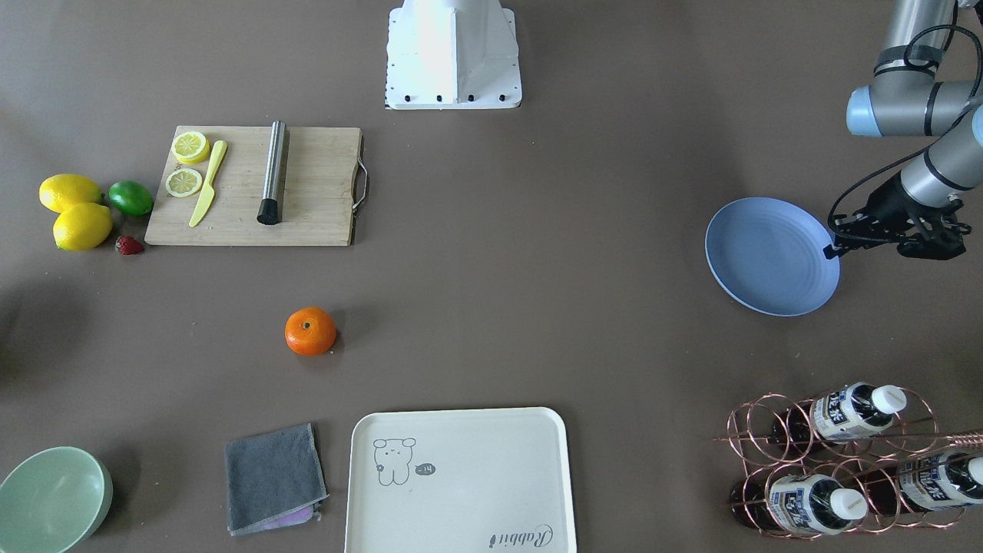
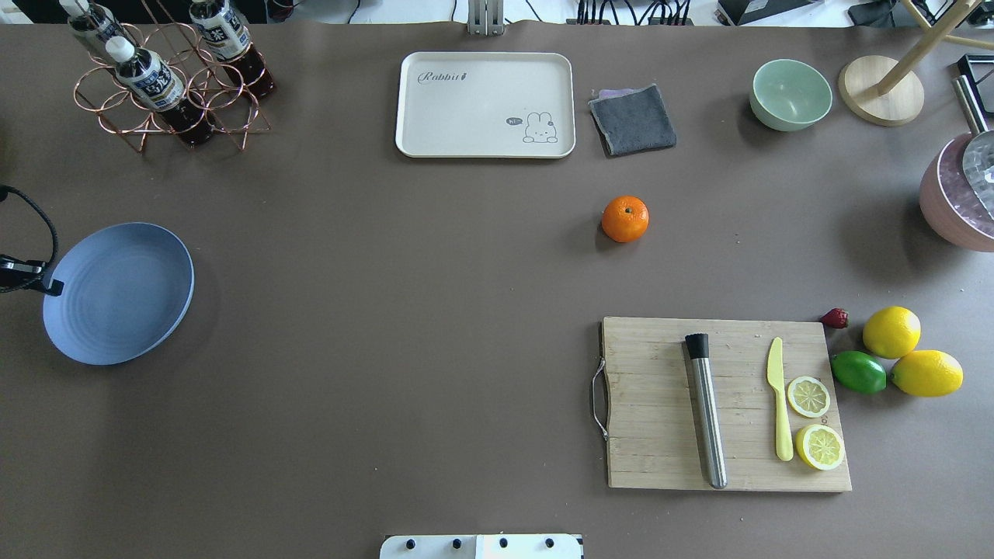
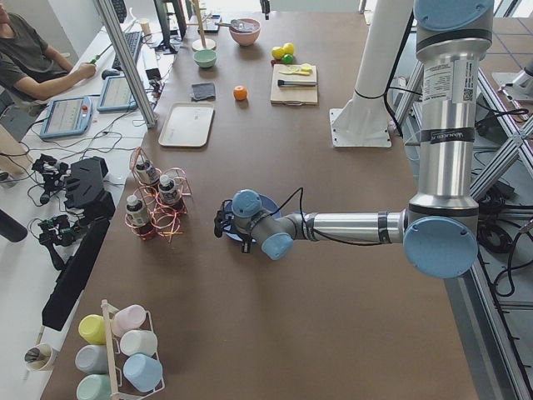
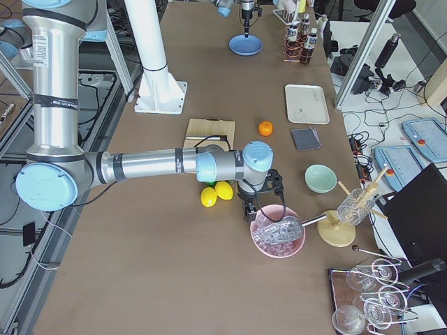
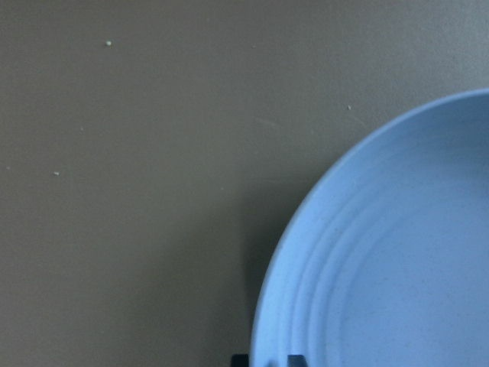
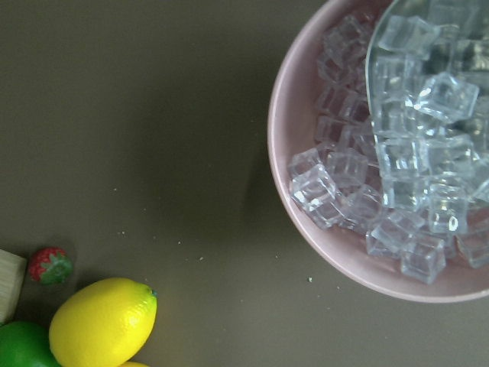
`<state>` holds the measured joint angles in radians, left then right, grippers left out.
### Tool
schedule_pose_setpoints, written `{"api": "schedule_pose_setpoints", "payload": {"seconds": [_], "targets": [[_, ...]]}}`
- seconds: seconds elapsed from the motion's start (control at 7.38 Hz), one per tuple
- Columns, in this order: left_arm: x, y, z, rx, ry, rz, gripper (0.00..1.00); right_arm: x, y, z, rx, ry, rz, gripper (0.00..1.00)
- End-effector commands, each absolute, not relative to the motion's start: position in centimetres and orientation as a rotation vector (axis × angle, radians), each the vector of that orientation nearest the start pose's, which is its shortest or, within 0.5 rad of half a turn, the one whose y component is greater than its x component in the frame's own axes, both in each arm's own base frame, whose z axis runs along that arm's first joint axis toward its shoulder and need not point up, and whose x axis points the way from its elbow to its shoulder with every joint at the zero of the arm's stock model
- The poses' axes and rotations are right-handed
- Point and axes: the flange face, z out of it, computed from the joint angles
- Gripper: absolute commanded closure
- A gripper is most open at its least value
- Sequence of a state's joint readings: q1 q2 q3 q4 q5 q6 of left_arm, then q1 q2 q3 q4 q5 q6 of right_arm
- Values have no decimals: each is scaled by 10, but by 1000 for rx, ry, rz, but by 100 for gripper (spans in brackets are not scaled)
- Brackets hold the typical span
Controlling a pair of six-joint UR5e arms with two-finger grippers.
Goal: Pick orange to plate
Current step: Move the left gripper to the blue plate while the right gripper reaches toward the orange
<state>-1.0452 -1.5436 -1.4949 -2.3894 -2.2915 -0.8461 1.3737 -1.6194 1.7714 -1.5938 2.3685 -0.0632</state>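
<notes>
Orange [image 1: 310,331] sits on the bare brown table in the robot's right half, stem dimple up and touching nothing. It lies between the wooden cutting board [image 1: 315,192] and the grey cloth [image 1: 273,476], with the cream tray [image 1: 461,491] near the cloth. Neither gripper is near it. The plate [image 1: 768,261] lies well apart from it, at the robot's left end of the table, and holds nothing. The left gripper [image 1: 832,250] is at the plate's outer edge. In the left wrist view its two dark fingertips [image 5: 240,359] stand close together with the rim between them, so the jaws are narrow and closed on the rim. The right gripper [image 4: 250,213] hangs over the table at the robot's right end, just beside a pink bowl [image 6: 276,145] filled with ice cubes and near the whole lemons [image 1: 71,192]. It shows only in the side view, and its jaws are wide open. A lime [image 1: 130,197] and a strawberry [image 1: 130,245] lie beside the lemons, next to the cutting board.
</notes>
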Motion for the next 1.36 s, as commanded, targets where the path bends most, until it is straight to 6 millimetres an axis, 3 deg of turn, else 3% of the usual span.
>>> {"api": "schedule_pose_setpoints", "payload": {"seconds": [0.0,0.14,0.27,0.41,0.54,0.68,0.81,0.95,1.08,1.22], "targets": [[250,-451,528,27,1072,-132,100,-98,-496,516,79,-865,-325,0],[282,-448,481,18,1119,-195,100,-135,-509,477,81,-882,-317,0],[320,-440,448,6,1148,-230,100,-174,-519,438,70,-902,-294,0],[360,-436,412,-13,1160,-269,100,-212,-522,410,68,-901,-301,0],[410,-435,363,0,1138,-297,100,-247,-522,389,61,-897,-303,0],[459,-417,335,-1,1108,-307,100,-282,-519,363,64,-881,-277,0],[491,-397,317,-4,1118,-318,100,-318,-513,337,80,-857,-243,0],[516,-384,297,-16,1133,-333,100,-342,-513,320,78,-851,-213,0],[539,-378,274,-18,1112,-342,100,-355,-519,313,75,-853,-216,0],[550,-370,269,-24,1103,-331,100,-366,-525,307,65,-854,-206,0]]}}
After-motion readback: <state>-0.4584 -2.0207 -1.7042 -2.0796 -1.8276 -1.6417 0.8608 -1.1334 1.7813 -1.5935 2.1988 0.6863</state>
